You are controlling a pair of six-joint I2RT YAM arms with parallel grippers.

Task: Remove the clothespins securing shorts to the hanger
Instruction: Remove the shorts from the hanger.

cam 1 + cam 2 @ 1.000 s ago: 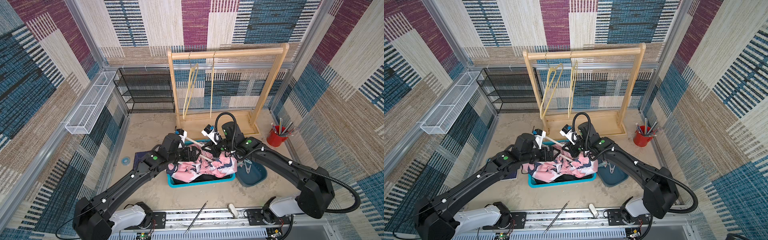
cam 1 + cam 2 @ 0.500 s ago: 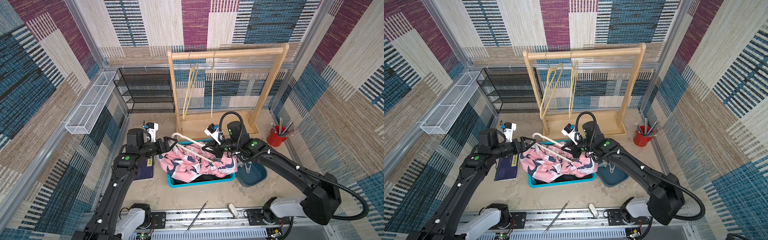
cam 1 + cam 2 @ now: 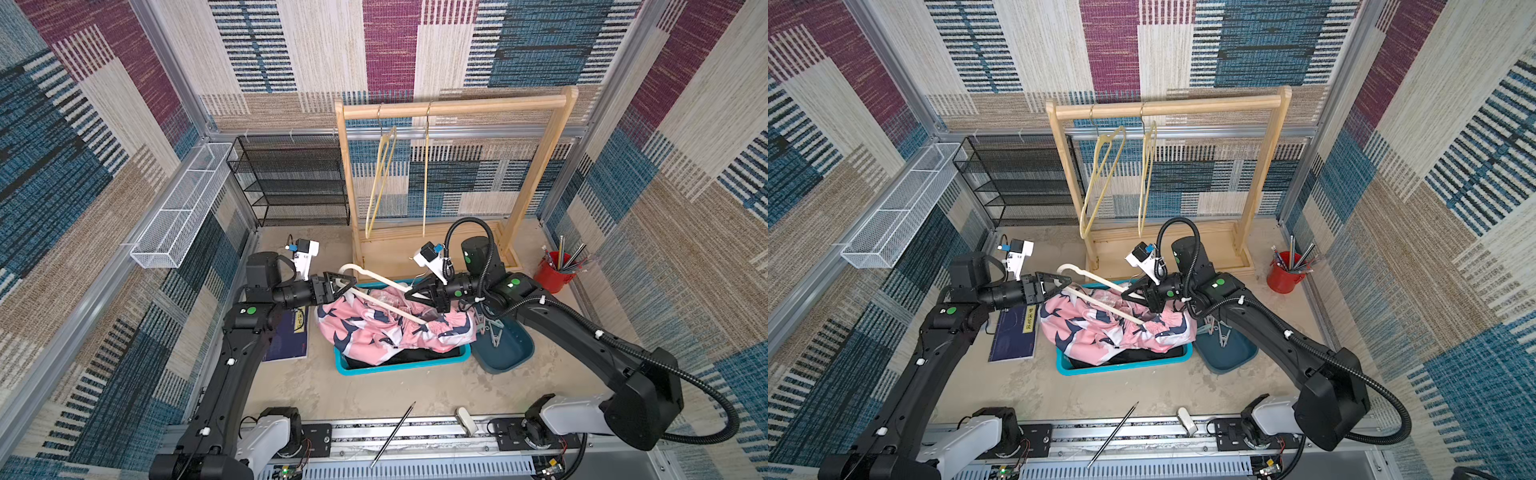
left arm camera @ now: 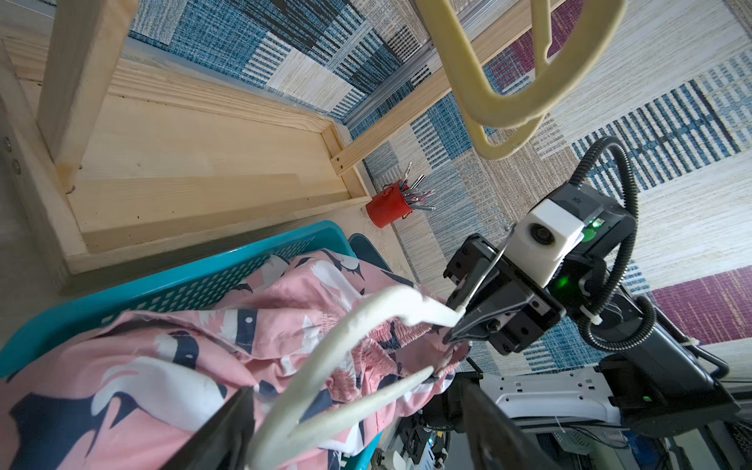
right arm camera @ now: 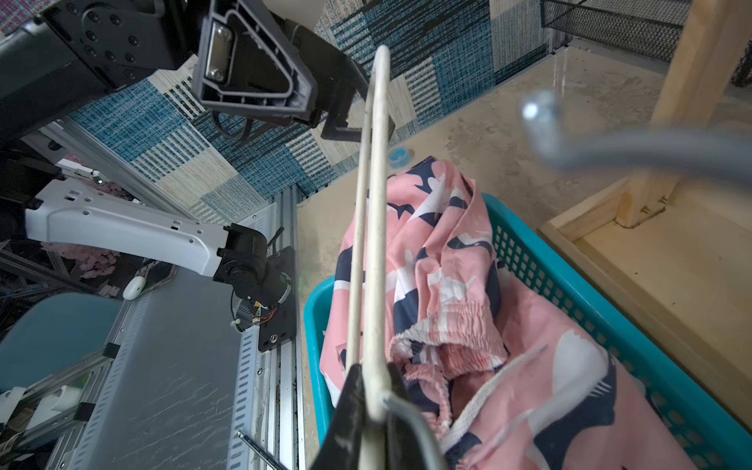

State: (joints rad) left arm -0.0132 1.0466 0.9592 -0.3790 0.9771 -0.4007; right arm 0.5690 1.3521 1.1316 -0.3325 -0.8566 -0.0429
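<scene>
Pink shorts (image 3: 374, 328) covering black pair (image 3: 411, 356), right pincer (image 5: 372, 376) clamping hanger (image 5: 378, 203)

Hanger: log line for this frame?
left gripper: open, straddling hanger end | right gripper: shut on hanger neck | pink shorts: heaped over teal basket
</scene>
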